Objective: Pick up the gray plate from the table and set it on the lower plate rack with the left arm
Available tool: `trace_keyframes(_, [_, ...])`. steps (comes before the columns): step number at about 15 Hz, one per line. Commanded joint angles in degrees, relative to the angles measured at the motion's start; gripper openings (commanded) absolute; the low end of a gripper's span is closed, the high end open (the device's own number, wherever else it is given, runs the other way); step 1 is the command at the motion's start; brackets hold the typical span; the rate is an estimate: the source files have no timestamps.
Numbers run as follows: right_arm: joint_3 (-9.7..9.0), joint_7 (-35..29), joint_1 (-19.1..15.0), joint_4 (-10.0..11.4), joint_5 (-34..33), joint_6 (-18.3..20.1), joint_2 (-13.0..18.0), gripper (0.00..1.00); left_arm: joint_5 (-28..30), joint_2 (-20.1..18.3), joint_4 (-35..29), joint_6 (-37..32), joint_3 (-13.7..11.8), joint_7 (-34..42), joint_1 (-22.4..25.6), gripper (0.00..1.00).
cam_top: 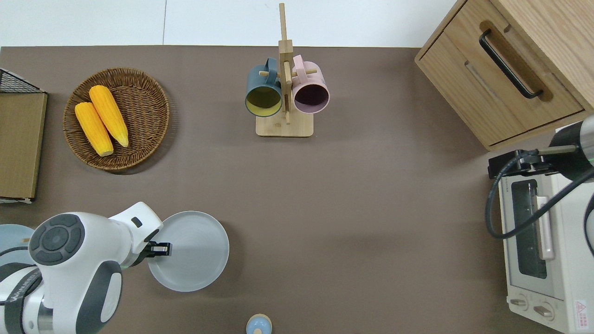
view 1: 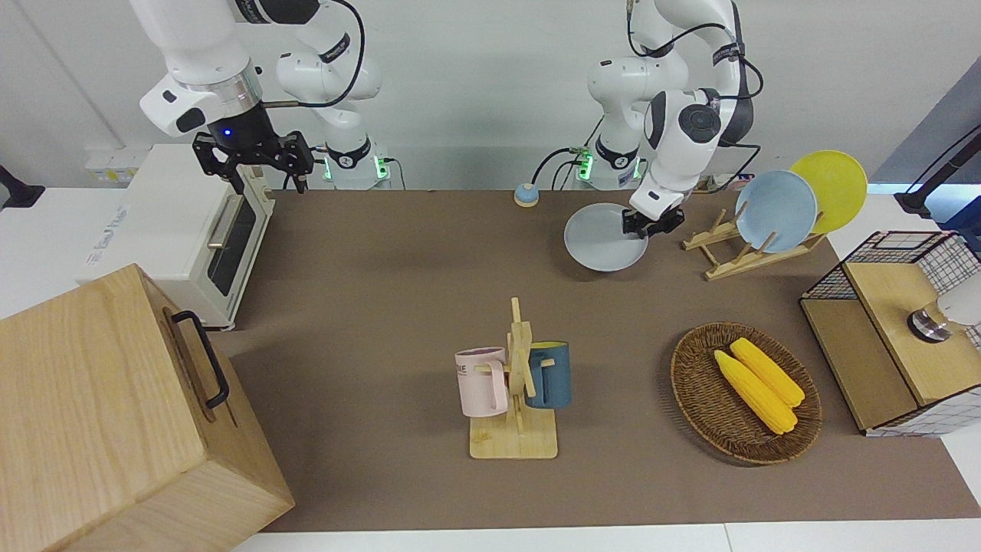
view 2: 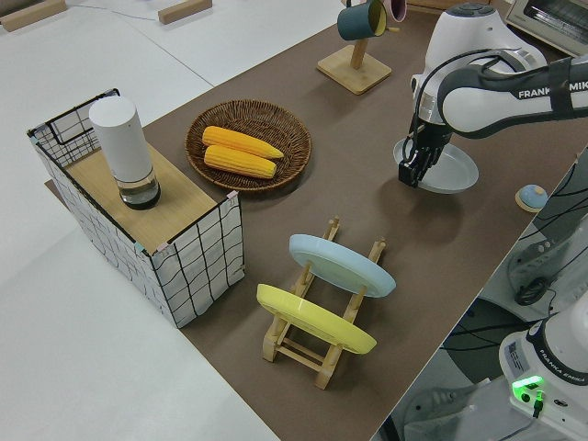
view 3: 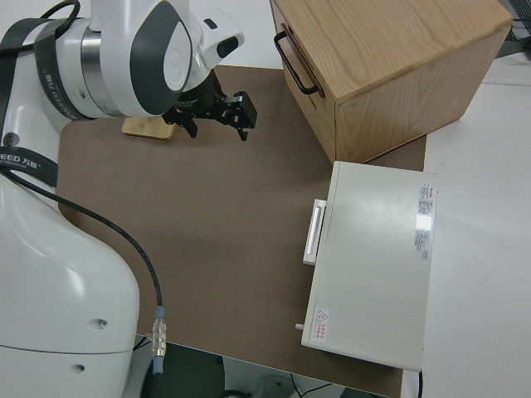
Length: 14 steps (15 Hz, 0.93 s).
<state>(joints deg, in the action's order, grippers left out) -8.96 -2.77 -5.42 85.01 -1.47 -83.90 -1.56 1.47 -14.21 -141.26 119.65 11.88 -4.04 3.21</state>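
Note:
The gray plate (view 1: 599,241) (cam_top: 195,253) (view 2: 452,171) is on or just above the brown mat, near the robots. My left gripper (view 1: 652,225) (cam_top: 160,249) (view 2: 413,173) is shut on its rim, on the edge toward the left arm's end of the table. I cannot tell whether the plate is off the mat. The light-wood plate rack (view 1: 734,257) (view 2: 323,323) stands beside it, farther toward that end. It holds a sky-blue plate (view 1: 775,211) and a yellow plate (view 1: 829,190) in its higher slots. Its low end's pegs (view 1: 701,236) (view 2: 354,241) are bare. My right gripper (view 1: 264,170) (view 3: 220,116) is parked and open.
A mug stand (view 1: 515,399) with a pink and a blue mug is mid-table. A wicker basket (view 1: 693,383) of corn and a wire crate (view 1: 889,330) are at the left arm's end. A toaster oven (view 1: 191,230) and wooden cabinet (view 1: 100,414) are at the right arm's end. A small blue knob (view 1: 525,194) sits near the robots.

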Motion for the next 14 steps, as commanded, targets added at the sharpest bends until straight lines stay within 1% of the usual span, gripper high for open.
trace_keyframes(1, [0.34, -0.22, 0.41, -0.37, 0.15, 0.05, -0.02, 0.983, -2.42, -0.47, 7.82, -11.33, 1.39, -6.3, -0.75, 0.0])
trace_keyframes(2, [0.34, -0.22, 0.41, -0.37, 0.15, 0.05, -0.02, 0.983, -6.35, -0.55, 9.85, -14.77, 2.09, -8.94, -0.92, 0.0])
trace_keyframes(3, [0.34, -0.22, 0.41, -0.37, 0.15, 0.05, -0.02, 0.983, -9.79, -0.55, 11.61, -18.71, 3.58, -10.97, -0.84, 0.0])
trace_keyframes(6, [0.34, -0.22, 0.41, -0.37, 0.15, 0.05, -0.02, 0.983, -20.07, -0.47, 15.04, -27.51, 4.29, -13.88, -0.84, 0.0])
trace_keyframes(8, [0.34, -0.22, 0.41, -0.37, 0.15, 0.05, -0.02, 0.983, -28.67, -0.12, 15.32, -32.26, 5.61, -17.56, -0.84, 0.0])
trace_keyframes(9, [0.34, -0.22, 0.41, -0.37, 0.15, 0.05, -0.02, 0.983, -31.59, -0.29, 15.4, -34.2, 5.53, -17.06, -0.75, 0.0])
trace_keyframes(11, [0.34, -0.22, 0.41, -0.37, 0.15, 0.05, -0.02, 0.983, -34.77, -0.29, 15.93, -36.93, 5.52, -17.31, -0.75, 0.0])
trace_keyframes(12, [0.34, -0.22, 0.41, -0.37, 0.15, 0.05, -0.02, 0.983, -38.61, -0.2, 16.1, -40.08, 5.61, -17.05, -0.83, 0.0])
trace_keyframes(13, [0.34, -0.22, 0.41, -0.37, 0.15, 0.05, -0.02, 0.983, -41.26, -0.2, 16.63, -41.94, 6.05, -16.7, -0.84, 0.0])
trace_keyframes(14, [0.34, -0.22, 0.41, -0.37, 0.15, 0.05, -0.02, 0.983, -42.16, -0.03, 16.89, -43.26, 6.05, -16.61, -0.84, 0.0])
